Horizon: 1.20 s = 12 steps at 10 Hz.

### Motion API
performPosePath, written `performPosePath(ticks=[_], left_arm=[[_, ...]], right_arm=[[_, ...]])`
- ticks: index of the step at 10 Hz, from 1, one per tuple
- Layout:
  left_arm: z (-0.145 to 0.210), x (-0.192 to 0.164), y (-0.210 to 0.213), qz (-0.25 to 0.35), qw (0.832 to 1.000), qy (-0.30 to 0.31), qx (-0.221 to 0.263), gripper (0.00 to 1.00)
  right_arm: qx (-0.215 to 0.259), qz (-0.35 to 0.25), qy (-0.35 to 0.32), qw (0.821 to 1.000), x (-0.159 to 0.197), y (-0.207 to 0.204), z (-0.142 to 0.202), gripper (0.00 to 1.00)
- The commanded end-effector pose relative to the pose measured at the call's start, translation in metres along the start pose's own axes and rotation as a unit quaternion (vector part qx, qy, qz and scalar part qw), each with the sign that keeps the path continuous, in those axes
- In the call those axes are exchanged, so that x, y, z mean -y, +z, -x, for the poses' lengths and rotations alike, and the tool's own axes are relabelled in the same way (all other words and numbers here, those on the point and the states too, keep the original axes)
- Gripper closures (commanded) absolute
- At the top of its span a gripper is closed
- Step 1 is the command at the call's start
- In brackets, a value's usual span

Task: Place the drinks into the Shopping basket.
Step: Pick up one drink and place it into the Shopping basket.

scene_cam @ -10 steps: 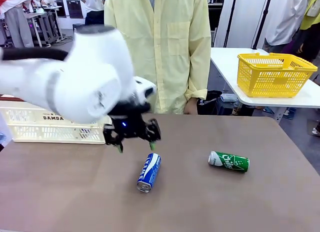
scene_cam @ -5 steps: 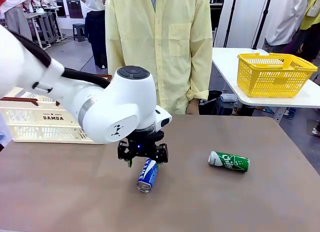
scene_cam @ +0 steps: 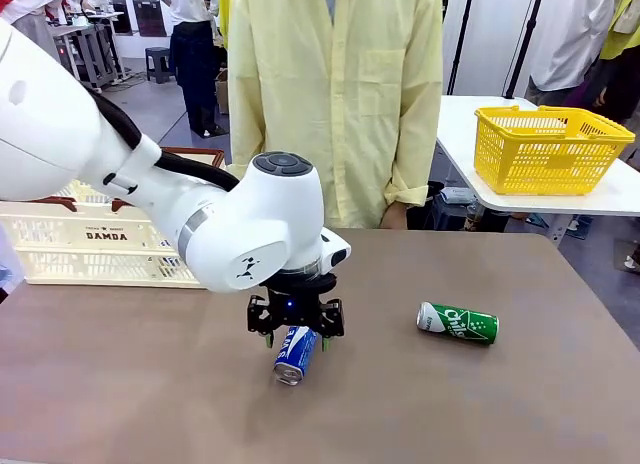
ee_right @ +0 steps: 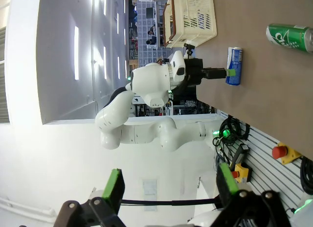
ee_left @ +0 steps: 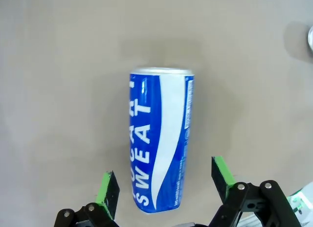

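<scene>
Early stage: left gripper (scene_cam: 296,339) wide open astride lying blue can (scene_cam: 289,363), green can (scene_cam: 457,323) untouched to its right, Shopping basket (scene_cam: 90,249) far left, right gripper (ee_right: 168,188) wide, empty.

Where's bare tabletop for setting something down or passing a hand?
Free: the left of the table, between the Shopping basket and the near edge; the gap between blue can and green can; right of the green can to the table edge. Crowded: around the blue can, where the open left gripper straddles it.
</scene>
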<state>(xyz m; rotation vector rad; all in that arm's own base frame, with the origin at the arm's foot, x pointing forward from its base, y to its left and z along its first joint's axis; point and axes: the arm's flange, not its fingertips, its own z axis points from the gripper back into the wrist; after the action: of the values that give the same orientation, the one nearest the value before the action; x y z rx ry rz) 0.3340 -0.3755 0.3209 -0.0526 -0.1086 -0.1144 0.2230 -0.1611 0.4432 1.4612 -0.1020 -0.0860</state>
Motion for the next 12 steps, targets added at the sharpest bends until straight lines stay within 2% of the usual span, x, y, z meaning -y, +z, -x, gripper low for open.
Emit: performPosePath(ticks=[1, 3, 5, 10, 11, 12], left_arm=[[-0.008, 0.006, -0.005, 0.016, 0.998, -0.060, 0.017, 0.00], [-0.009, 0.004, -0.008, 0.021, 0.993, -0.115, 0.013, 0.00], [-0.009, 0.004, -0.010, 0.018, 0.991, -0.135, 0.010, 0.00], [-0.017, 0.003, -0.034, -0.007, 0.991, -0.134, -0.001, 0.00], [-0.018, 0.002, -0.038, -0.017, 0.991, -0.129, 0.007, 0.06], [-0.020, 0.001, -0.040, -0.028, 0.992, -0.125, 0.015, 0.61]], right_arm=[[0.001, -0.004, 0.000, 1.000, -0.004, 0.000, 0.000, 0.00], [0.001, -0.004, 0.000, 1.000, -0.004, 0.000, 0.000, 0.00], [0.001, -0.004, 0.000, 1.000, -0.004, 0.000, 0.000, 0.00], [0.001, -0.004, 0.000, 1.000, -0.004, 0.000, 0.000, 0.00], [0.001, -0.004, 0.000, 1.000, -0.004, 0.000, 0.000, 0.00], [0.001, -0.004, 0.000, 1.000, -0.004, 0.000, 0.000, 0.00]])
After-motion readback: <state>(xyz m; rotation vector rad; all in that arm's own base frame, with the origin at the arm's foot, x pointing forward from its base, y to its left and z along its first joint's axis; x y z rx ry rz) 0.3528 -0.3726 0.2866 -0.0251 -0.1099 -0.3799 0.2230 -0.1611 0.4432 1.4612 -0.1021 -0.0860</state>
